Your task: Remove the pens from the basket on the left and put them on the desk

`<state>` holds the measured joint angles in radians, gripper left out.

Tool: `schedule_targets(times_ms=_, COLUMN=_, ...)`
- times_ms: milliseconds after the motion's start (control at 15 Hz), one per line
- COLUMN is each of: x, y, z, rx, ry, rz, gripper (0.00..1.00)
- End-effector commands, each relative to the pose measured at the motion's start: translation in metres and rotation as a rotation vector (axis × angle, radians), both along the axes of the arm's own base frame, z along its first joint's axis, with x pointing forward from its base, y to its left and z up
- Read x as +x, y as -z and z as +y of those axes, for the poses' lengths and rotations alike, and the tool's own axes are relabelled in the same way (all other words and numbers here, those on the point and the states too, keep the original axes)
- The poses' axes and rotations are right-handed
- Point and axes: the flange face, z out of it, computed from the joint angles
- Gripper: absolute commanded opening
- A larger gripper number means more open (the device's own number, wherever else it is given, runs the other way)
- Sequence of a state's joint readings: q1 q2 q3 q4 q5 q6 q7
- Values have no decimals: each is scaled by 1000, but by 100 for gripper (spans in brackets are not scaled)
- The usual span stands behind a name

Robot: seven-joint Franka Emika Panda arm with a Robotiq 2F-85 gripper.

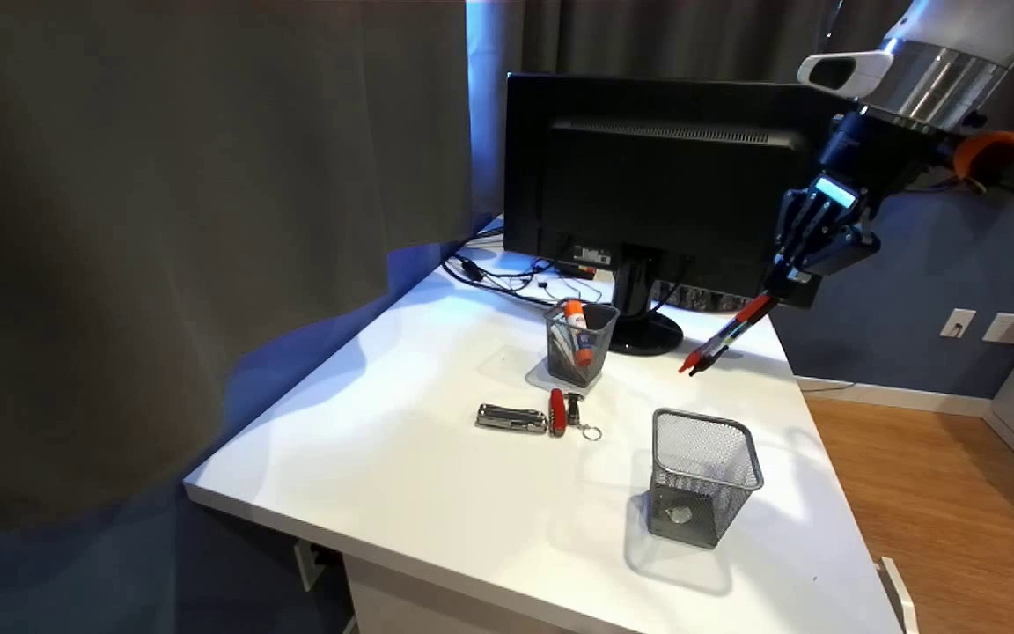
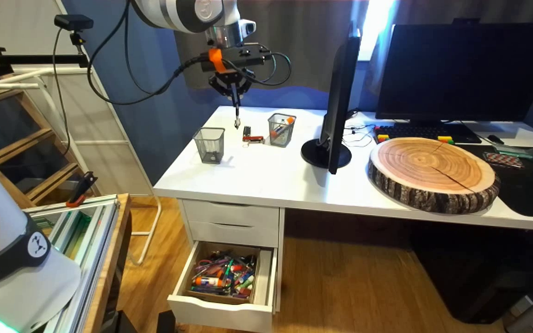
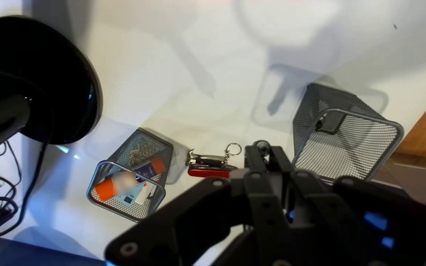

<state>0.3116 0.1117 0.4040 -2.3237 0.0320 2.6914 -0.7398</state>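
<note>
We see the black two-fingered gripper pinching slim, stick-like red and black pens, which point downward in mid-air outside the squarish, dark grey wire-mesh basket. This basket stands upright on the large, smooth white desk. A small object lies on the basket's floor, though we cannot quite tell what it is. On the basket's side toward the black flat-panel monitor, we find a smaller grey wire-mesh cup holding an orange-capped tube. Nearer the basket, a red pocketknife lies just beside a silvery multitool.
</note>
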Motion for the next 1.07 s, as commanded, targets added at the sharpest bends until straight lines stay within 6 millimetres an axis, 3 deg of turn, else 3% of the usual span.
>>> schedule_targets(times_ms=0, x=0, y=24, z=-11, rx=65, ry=56, rz=-37, gripper=3)
schedule_targets(times_ms=533, x=0, y=100, z=-13, rx=205, ry=132, rz=-28, gripper=3)
schedule_targets(times_ms=1000, x=11, y=147, z=-33, rx=178, ry=232, rz=-5, gripper=3)
